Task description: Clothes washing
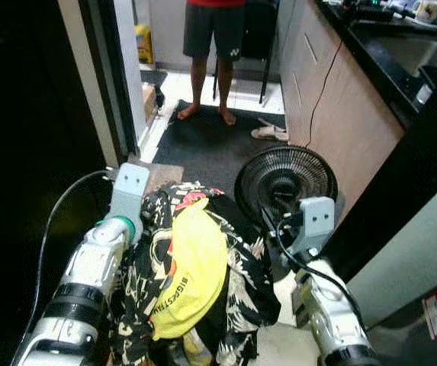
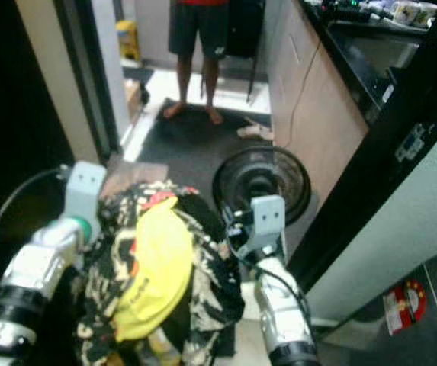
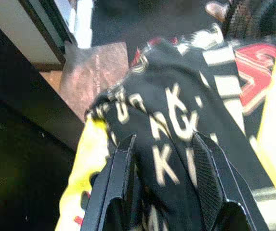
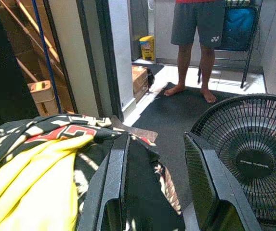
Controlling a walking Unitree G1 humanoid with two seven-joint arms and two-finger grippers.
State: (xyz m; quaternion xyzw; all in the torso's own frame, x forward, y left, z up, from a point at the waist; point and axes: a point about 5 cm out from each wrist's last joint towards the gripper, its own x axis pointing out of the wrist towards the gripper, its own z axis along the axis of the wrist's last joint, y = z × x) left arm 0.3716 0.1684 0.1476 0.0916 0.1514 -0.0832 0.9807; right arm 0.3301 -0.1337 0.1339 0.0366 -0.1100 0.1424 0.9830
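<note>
A heap of clothes sits bundled between the robot's 2 silver arms, near in the scene: a black garment with cream lettering wraps the pile, and a yellow garment with dark print lies draped over its top. The left gripper is pressed into the left side of the bundle, its 2 black fingers standing moderately apart with a fold of the black lettered fabric bulging up between them, but it is not holding that cloth. The right gripper sits at the right edge of the pile, its fingers also parted, with dark fabric lying between them at their base; whether they actually clamp it I cannot tell. Just beyond the right arm, a black floor fan stands on the floor, close against the pile's far right side. Farther off, a dark mat covers the floor, and a person in dark shorts stands barefoot at its far end, with a pair of slippers to the right of their feet. A wooden cabinet with a black tabletop runs along the right, and a dark doorway frame rises on the left.
</note>
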